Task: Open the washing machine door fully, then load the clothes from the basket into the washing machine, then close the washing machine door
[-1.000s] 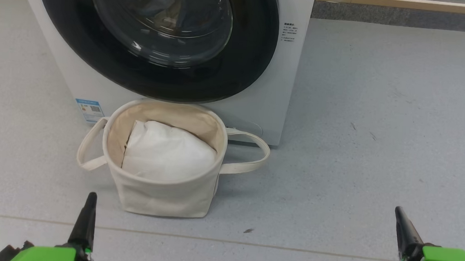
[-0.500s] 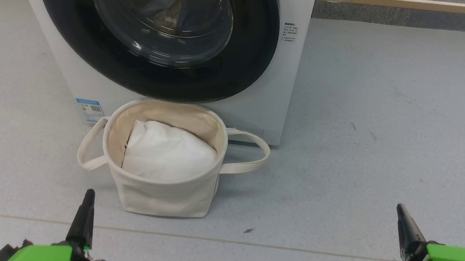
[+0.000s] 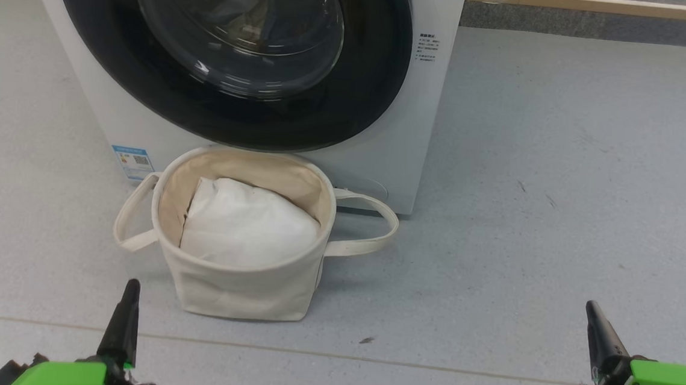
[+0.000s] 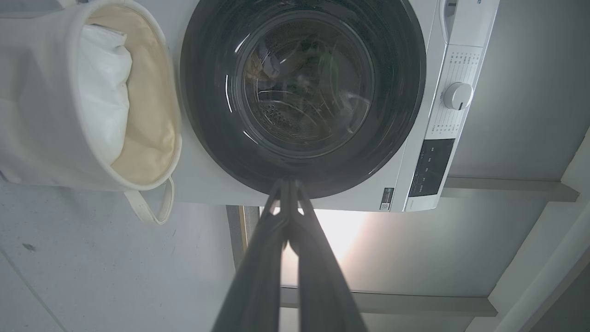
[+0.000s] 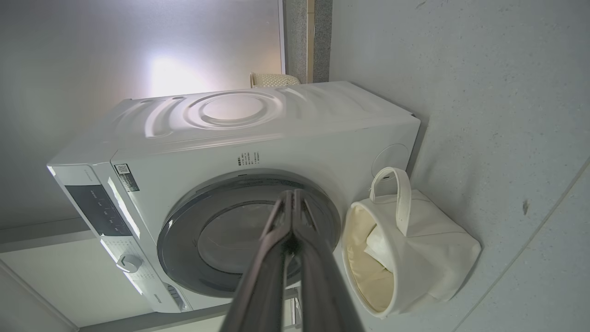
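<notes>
Head view first: the washing machine point(image 3: 432, 132) sits at the far side of the floor point(image 3: 562, 171), and the washing machine door point(image 3: 368, 97) looks flush against its front, so shut. The basket point(image 3: 239, 294) stands on the near side, just below the door. All I see inside it is a white padded bundle point(image 3: 244, 225), none of the blue stuff. Behind the glass there's something bluish and brownish that I take for the clothes point(image 3: 250, 11), though reflections make it murky. My left gripper point(image 3: 130, 289) is at near left and my right gripper point(image 3: 593, 312) at near right. Each has its fingers pressed together on nothing, well apart from the basket.

Left wrist view: this one looks straight at the door, so I get the perforated steel drum point(image 4: 286, 115) and crumpled fabric through the window far more clearly. It also catches the knob point(image 4: 457, 95) and the dark control panel point(image 4: 431, 161); the head camera's framing ends lower on the machine.

Right wrist view: comes in at an angle, giving me the top panel point(image 5: 230, 108) and the door ring lying flat with no gap. The glass is too glary here to see inside.

My read: opening, loading and closing all look done, and I can't spot anything left to do.
</notes>
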### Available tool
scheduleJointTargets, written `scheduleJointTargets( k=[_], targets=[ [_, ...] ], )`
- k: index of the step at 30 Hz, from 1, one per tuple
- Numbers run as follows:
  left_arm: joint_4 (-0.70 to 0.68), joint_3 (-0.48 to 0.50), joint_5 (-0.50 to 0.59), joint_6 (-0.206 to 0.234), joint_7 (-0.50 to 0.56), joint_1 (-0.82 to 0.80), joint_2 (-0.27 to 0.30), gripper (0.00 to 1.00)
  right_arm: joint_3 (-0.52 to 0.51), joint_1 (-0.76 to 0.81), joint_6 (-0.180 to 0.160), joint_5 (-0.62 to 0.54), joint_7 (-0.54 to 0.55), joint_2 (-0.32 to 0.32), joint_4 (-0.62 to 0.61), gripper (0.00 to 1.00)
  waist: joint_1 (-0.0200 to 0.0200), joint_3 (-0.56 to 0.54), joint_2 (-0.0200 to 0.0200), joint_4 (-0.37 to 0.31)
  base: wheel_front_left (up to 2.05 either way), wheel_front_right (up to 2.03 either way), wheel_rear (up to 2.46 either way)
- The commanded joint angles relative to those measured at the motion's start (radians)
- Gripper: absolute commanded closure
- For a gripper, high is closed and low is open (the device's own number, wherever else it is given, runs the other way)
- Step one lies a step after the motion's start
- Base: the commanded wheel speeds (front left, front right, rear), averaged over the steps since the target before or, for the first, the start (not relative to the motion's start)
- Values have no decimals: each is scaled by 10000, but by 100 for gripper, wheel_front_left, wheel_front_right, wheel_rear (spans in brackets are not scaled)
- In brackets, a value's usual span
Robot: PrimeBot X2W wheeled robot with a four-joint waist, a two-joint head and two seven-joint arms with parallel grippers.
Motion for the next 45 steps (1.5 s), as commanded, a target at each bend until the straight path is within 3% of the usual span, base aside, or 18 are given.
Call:
scheduleJointTargets(
  k=[1, 45],
  targets=[
    [-378, 351, -26, -67, 82, -436, 142, 100, 188, -453, 0, -5, 64, -90, -314, 100, 0, 0, 0, 0, 0, 0, 0],
    [-379, 356, -22, -67, 86, -436, 138, 100, 83, -463, 0, -94, 149, -15, -308, 100, 0, 0, 0, 0, 0, 0, 0]
  ],
)
